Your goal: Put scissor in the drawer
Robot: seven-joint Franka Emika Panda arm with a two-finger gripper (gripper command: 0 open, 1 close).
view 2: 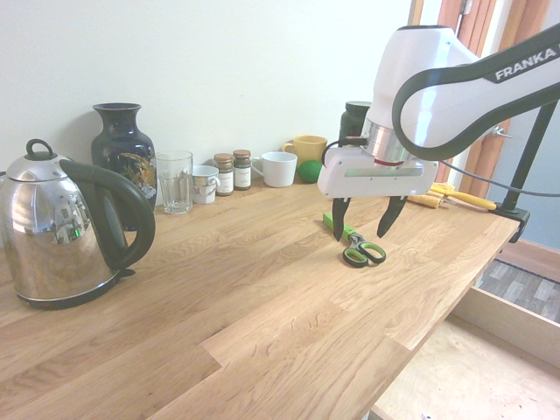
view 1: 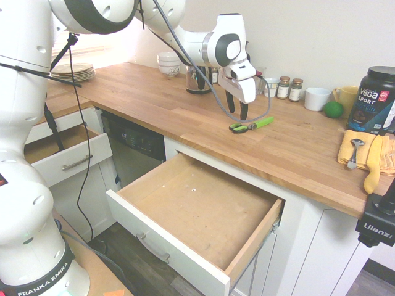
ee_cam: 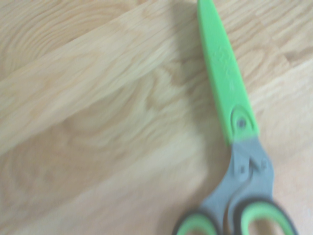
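The scissor point(view 1: 250, 126) lies flat on the wooden counter, dark green loops toward the counter's front, lime-green blade part pointing back. It also shows on the counter point(view 2: 357, 245) and close up in the wrist view point(ee_cam: 234, 122). My gripper point(view 1: 237, 108) hangs well above it, open, with nothing between its fingers; in the second exterior view the gripper point(view 2: 364, 229) appears over the blade part without touching. The drawer point(view 1: 154, 231) stands pulled out below the counter's front edge, its pale plywood inside bare.
A smaller white drawer point(view 1: 68, 161) is half open at left. A yellow cloth with a metal spoon point(view 1: 354, 152) and a banana lies at right. Mugs, spice jars point(view 1: 289, 88), a black tub point(view 1: 375, 98), a kettle point(view 2: 61, 232), a vase and a glass stand along the wall.
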